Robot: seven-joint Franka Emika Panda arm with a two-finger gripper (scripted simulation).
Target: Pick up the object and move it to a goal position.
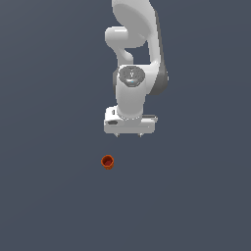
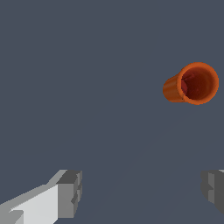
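The object, a small orange-red tapered cup (image 1: 108, 162), sits on the dark grey floor, lower and a little toward the exterior view's left of my gripper. In the wrist view the cup (image 2: 191, 83) shows its open mouth and thick rim. My white gripper (image 1: 129, 134) hangs above the floor, apart from the cup, pointing down. In the wrist view the gripper (image 2: 142, 192) is open and empty, its two grey fingertips (image 2: 70, 192) spread wide with only floor between them.
The white arm (image 1: 135, 54) rises behind the gripper toward the top of the exterior view. The plain dark grey floor (image 1: 49, 196) spreads all around the cup.
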